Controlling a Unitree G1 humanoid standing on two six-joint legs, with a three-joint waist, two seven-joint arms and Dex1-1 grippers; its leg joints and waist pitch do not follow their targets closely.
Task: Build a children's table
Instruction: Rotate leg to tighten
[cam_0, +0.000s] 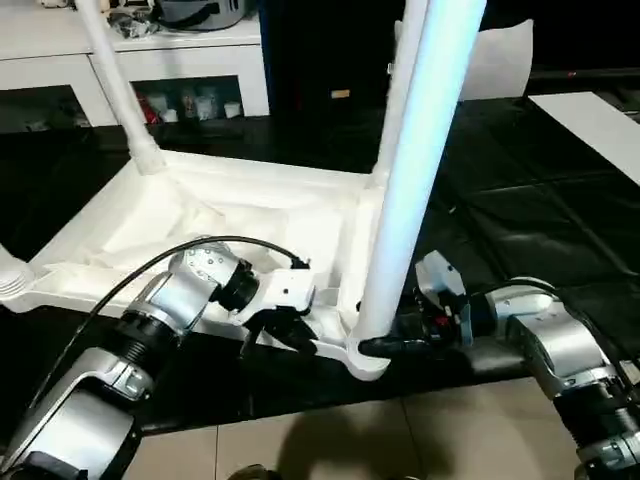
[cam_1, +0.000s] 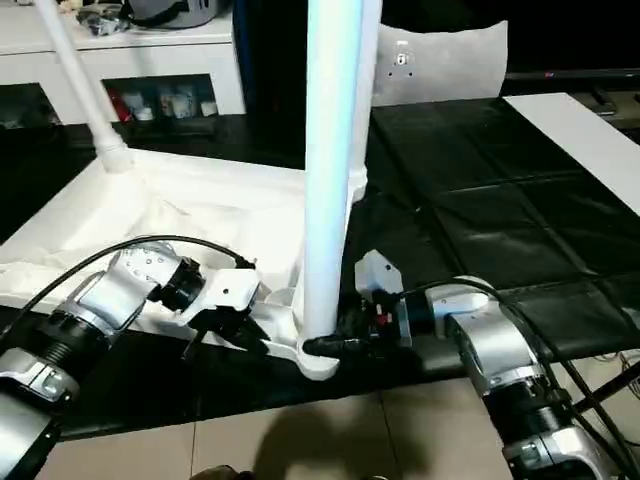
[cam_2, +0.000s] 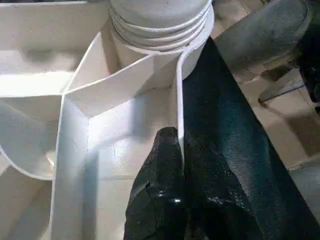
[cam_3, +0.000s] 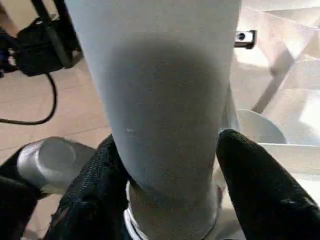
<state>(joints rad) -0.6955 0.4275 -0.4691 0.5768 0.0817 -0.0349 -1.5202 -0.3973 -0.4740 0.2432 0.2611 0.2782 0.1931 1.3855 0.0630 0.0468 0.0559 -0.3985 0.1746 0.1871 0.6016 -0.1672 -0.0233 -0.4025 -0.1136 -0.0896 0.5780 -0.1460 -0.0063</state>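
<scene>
Tabletop (cam_0: 250, 215) lies upside down on a black mat (cam_0: 530, 230), ribbed underside up, near edge toward the robot. Far left corner: a white leg (cam_0: 115, 80) stands tilted in its socket, white cabinet (cam_0: 60, 55) behind it. Left gripper (cam_0: 285, 330) at the near rim of the tabletop, fingers (cam_2: 165, 200) pinched shut on the thin rim wall, one finger inside and one outside, just beside the near right corner socket (cam_2: 160, 25). In that socket a second leg (cam_0: 415, 170) stands upright, rising out of the top of the head view. Right gripper (cam_0: 385, 347) comes in level from the right, low on this leg just above the socket; its two black fingers (cam_3: 260, 190) sit on either side of the tube, closed against it. Farther right, a flat white panel (cam_0: 595, 120) lies on the mat.
</scene>
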